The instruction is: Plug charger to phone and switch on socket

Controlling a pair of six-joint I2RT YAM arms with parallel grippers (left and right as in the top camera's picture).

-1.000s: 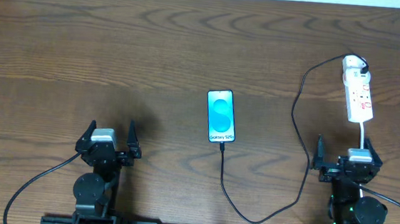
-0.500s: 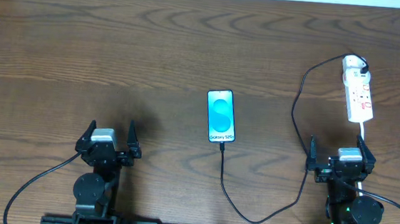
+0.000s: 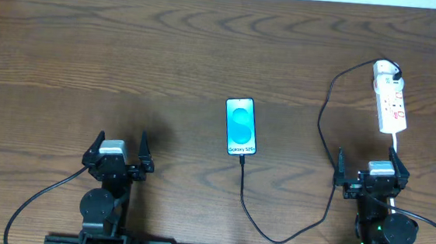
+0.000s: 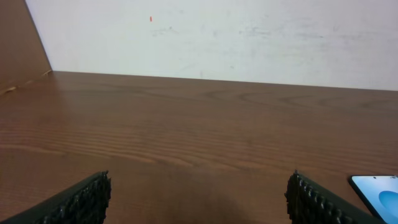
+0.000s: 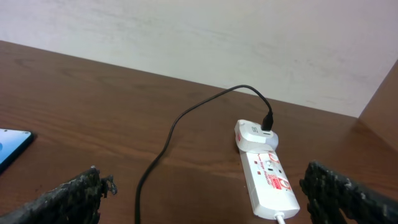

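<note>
Right jaws shifted left, charger [image 3: 319,124] seemingly in phone [image 3: 241,126]

Worktop [image 3: 90,57]: dark brown wood grain, slight sheen. White wall [image 4: 249,37] along far edge, faintly scuffed, w/ tiny red speck [image 4: 150,18] upper left. Brown side panel [image 4: 18,43] meets wall at left corner.

The overhead view looks straight down on the whole tabletop [image 3: 130,53] from well above. Each wrist view sits low and close to the wood, facing forward toward the white wall [image 4: 217,31]. The left one catches the phone [image 4: 379,196] at its right edge. The right one catches it at its left edge, plus the power strip [image 5: 267,171]. The overhead view holds both.
</note>
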